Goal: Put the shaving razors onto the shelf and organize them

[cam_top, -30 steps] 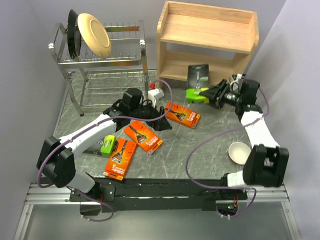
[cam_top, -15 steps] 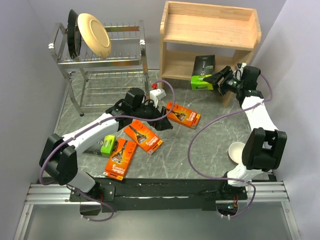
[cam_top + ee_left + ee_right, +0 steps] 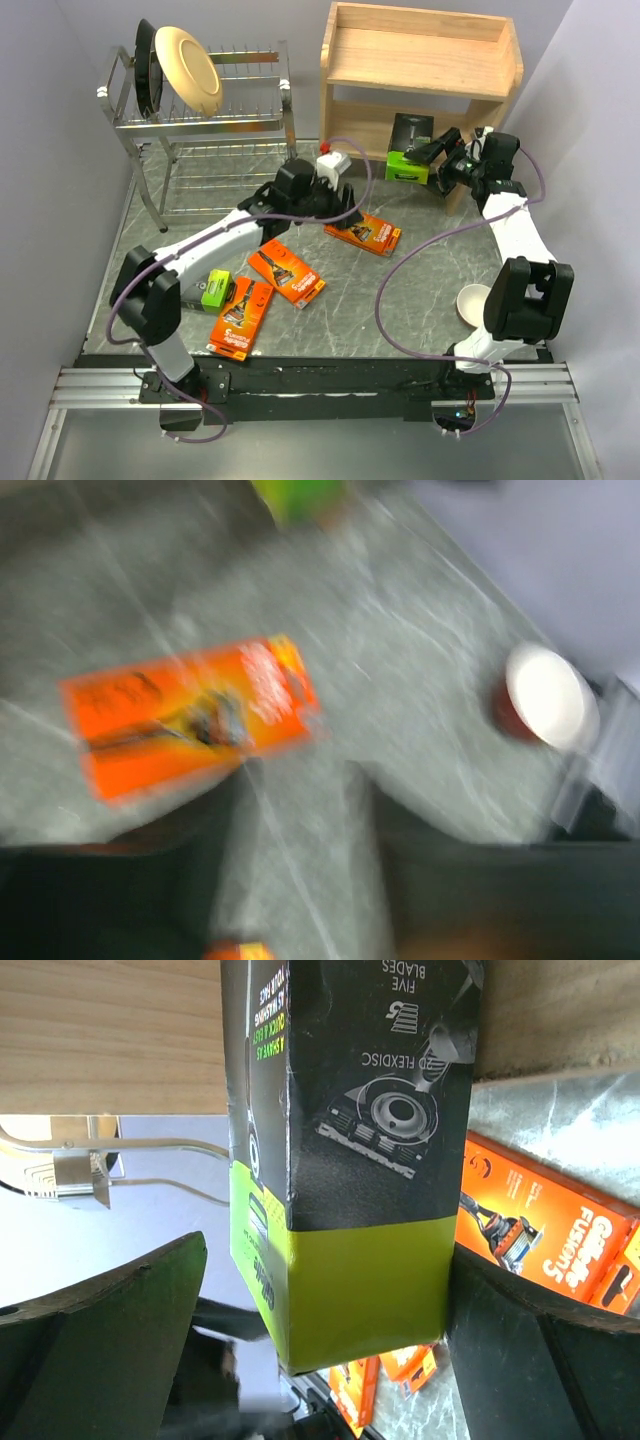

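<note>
1. Between the fingers of the right pincer (image 3: 437, 158) is a black razor pack (image 3: 408, 150). It lies on its side at the lower tier of the wooden shelf (image 3: 420, 60), with its lime-green end towards the pincer.
2. The right pincer is spread wide. In its wrist view one dark finger (image 3: 100, 1340) stands clear of the pack with an open gap between them. The other finger (image 3: 540, 1360) sits right at the pack's opposite edge, and I cannot tell whether it touches.
3. Past that second finger, orange packs lie flat on the grey marbled bench (image 3: 420, 270).
4. The left pincer (image 3: 347, 197) hovers well above the bench, and the nearest orange razor pack (image 3: 363, 232) lies flat well below its fingertips, on the side towards the right arm. The tips do not touch it.
5. The left wrist view is badly blurred. Even so, a strip of bare bench shows between the two dark fingers, so this pincer is apart and holds nothing. The orange pack lies below and ahead of it.
6. Back along the left arm from that pincer lie a second orange pack (image 3: 286, 272) and, nearer the base, a third orange pack (image 3: 240, 317).
7. Just beside the third one, a second black pack (image 3: 205, 290) lies partly under the left forearm with its lime-green end showing.
8. A white bowl (image 3: 478, 303) sits well apart from both pincers, near the right arm's base.
9. Beyond the left pincer, away from the shelf, stands a chrome dish rack (image 3: 200, 130) holding a cream plate (image 3: 188, 68) and a dark plate (image 3: 147, 70) on edge.
</note>
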`<control>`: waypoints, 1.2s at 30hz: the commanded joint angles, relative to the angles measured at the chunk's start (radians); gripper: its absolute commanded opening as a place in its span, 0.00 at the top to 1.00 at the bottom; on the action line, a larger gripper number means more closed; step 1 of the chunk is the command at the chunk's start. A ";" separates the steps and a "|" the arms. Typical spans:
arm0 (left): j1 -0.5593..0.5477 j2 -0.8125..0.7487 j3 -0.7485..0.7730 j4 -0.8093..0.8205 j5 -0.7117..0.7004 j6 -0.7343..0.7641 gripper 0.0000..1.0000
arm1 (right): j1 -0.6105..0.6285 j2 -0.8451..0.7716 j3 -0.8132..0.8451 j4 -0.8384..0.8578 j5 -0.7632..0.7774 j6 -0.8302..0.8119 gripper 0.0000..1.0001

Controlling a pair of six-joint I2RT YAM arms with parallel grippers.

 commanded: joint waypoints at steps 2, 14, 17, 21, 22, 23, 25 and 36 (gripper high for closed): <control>-0.014 0.141 0.230 0.054 -0.316 0.056 0.96 | -0.059 -0.097 0.030 0.004 0.125 -0.021 0.00; -0.022 0.428 0.538 0.170 -0.403 0.083 0.99 | -0.108 -0.168 -0.042 -0.034 0.080 -0.096 0.00; -0.031 0.462 0.586 0.199 -0.423 0.096 0.99 | -0.113 -0.212 -0.073 -0.091 0.073 -0.194 0.11; -0.035 0.492 0.643 0.227 -0.441 0.106 0.99 | -0.088 -0.310 -0.170 -0.051 0.030 -0.357 0.67; -0.035 0.501 0.648 0.233 -0.441 0.109 0.99 | -0.070 -0.323 -0.184 -0.039 0.033 -0.390 0.79; -0.035 0.506 0.655 0.236 -0.441 0.112 0.99 | -0.064 -0.330 -0.192 -0.046 0.040 -0.436 1.00; -0.035 0.517 0.664 0.258 -0.441 0.109 0.99 | -0.050 -0.332 -0.197 -0.060 0.039 -0.447 1.00; -0.035 0.632 0.743 0.353 -0.381 0.103 0.99 | 0.004 -0.232 -0.217 0.050 0.102 -0.282 1.00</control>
